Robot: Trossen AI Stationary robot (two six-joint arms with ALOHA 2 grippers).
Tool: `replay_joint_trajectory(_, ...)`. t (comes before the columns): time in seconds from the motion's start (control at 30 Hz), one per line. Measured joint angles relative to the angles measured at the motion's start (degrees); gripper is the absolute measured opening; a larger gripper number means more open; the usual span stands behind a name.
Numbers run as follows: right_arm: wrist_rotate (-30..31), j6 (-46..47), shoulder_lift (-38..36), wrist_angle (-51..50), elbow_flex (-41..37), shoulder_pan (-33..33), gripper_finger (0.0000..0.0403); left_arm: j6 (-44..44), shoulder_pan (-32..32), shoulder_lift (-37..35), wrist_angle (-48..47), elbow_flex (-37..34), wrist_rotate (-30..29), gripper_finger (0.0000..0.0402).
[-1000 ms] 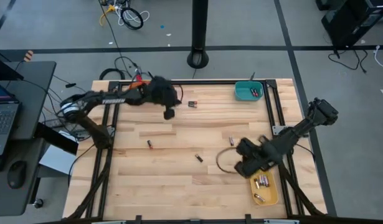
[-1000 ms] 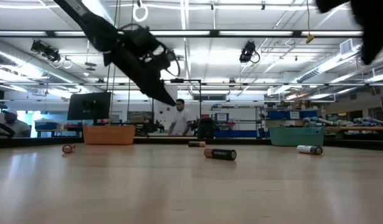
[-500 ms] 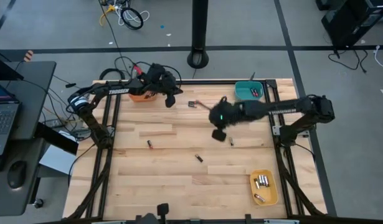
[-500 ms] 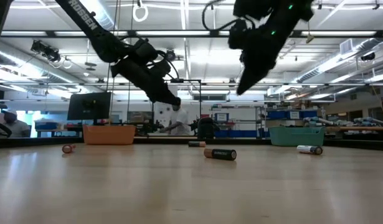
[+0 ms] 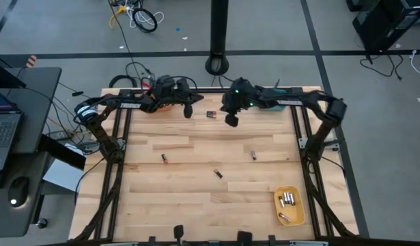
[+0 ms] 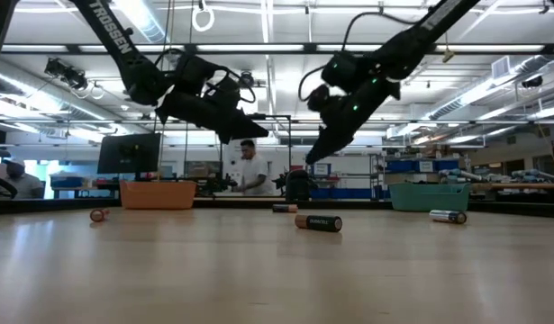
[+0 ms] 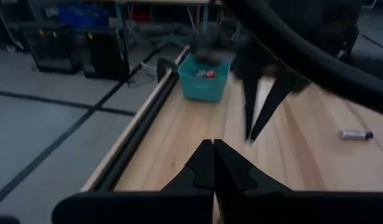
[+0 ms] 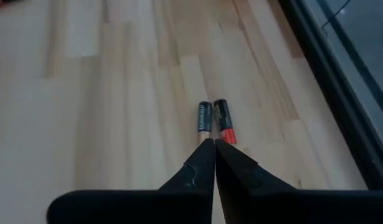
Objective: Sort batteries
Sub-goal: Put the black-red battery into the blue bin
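a: what sits at the left of the table [image 5: 196, 198]?
b: the orange bin [image 5: 157, 106] at the far edge; the left gripper [image 5: 188, 113] hangs just beside it, jaws closed on nothing.

a: and the middle?
b: a pair of batteries [image 5: 211, 115] lying side by side near the far edge, between the two grippers; single cells lie apart on the wood, one [image 5: 164, 158] left, one [image 5: 218, 173] centre, one [image 5: 253, 155] right; the right gripper [image 5: 231, 121] hovers just beside the pair, jaws closed and empty.

a: further right?
b: the teal bin [image 5: 272, 100] at the far edge with cells inside; the yellow bin [image 5: 290, 206] at the near right corner holds several more.

a: anyone behind?
b: a person [image 6: 250, 171] stands in the room beyond the table.
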Motion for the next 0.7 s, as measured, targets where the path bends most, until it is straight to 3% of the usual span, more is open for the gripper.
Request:
replay_joint_trajectory(0.3,-1.70,-3.22,10.66,-2.09,7.48,-1.39,0.0078,0.04,0.00,-0.04,0.69,-1.03,0.02,0.0005)
replay_joint_trajectory(0.7,-1.30,-5.09,15.61,-4.10,11.33,-1.41,0.0128,0.15,-0.35,-0.03,0.61,-1.05,1.39,0.0005)
